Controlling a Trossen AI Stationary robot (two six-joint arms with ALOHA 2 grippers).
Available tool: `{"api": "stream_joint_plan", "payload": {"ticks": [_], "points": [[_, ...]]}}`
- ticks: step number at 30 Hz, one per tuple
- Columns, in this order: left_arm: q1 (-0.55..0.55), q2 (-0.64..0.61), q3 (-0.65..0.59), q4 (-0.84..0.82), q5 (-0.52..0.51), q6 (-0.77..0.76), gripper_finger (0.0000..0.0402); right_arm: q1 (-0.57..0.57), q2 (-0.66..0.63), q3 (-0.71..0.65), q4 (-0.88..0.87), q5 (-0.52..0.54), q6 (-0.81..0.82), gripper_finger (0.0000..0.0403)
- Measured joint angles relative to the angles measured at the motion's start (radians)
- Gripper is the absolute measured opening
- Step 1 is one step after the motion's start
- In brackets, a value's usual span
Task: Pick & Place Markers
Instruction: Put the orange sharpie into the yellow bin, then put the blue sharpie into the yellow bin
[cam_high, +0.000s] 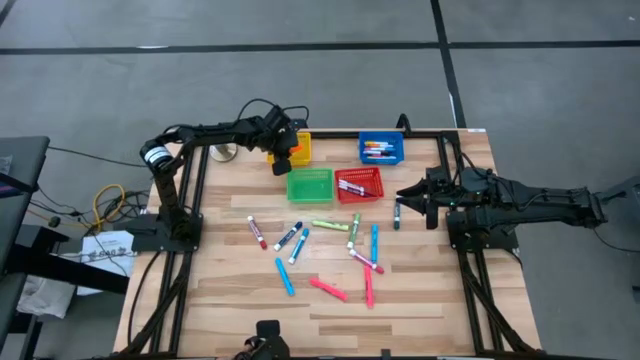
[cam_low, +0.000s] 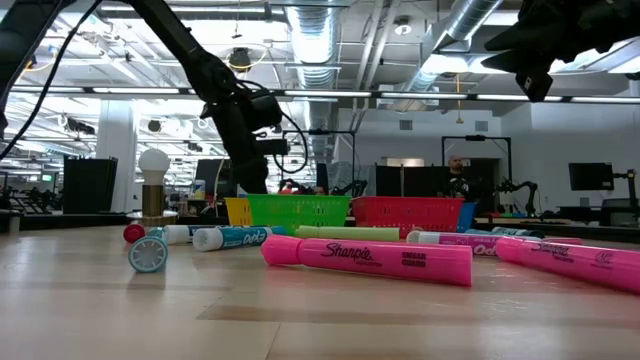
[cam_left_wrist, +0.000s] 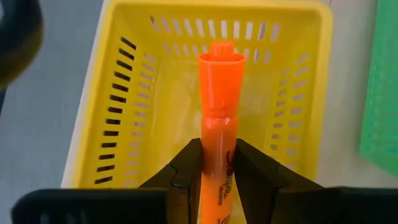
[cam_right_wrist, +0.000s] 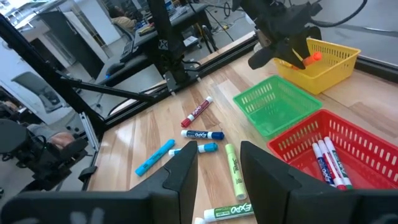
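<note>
Orange marker (cam_left_wrist: 217, 124) between left pincer (cam_left_wrist: 217, 165) fingers

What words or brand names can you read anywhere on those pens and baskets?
"Sharpie": on the pink marker lying nearest the low camera.
"Expo": on the green marker by the right gripper, seen in its wrist view.
Smaller print on that pink marker: too blurred to read.
Print on the orange marker held by the left gripper over the yellow basket: "Sharpie", partly hidden.
Baskets: no text visible.
</note>
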Motion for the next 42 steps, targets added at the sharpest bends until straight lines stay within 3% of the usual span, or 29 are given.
{"api": "stream_joint_plan", "payload": {"ticks": [8, 20, 28, 34, 38, 42], "points": [[0.000, 0.000, 0.000, 0.005, -0.030, 0.011, 0.0094, 0.000, 0.000, 0.000, 0.000, 0.000, 0.000, 0.0111], [-0.002, -0.005, 0.000, 0.017, -0.066, 0.027, 0.0149, 0.000, 0.000, 0.000, 0.000, -0.001, 0.000, 0.0111], [-0.039, -0.162, 0.000, 0.021, -0.103, -0.043, 0.0164, 0.000, 0.000, 0.000, 0.011, -0.001, 0.000, 0.0111], [-0.126, -0.336, 0.000, 0.018, -0.003, -0.225, 0.0157, 0.000, 0.000, 0.000, 0.088, -0.001, 0.000, 0.0111], [-0.237, -0.428, 0.000, 0.021, 0.090, -0.358, 0.0155, 0.000, 0.000, 0.000, 0.153, -0.001, 0.001, 0.0111], [-0.374, -0.478, 0.000, 0.022, 0.109, -0.485, 0.0157, 0.000, 0.000, 0.000, 0.206, -0.003, 0.000, 0.0111]]}}
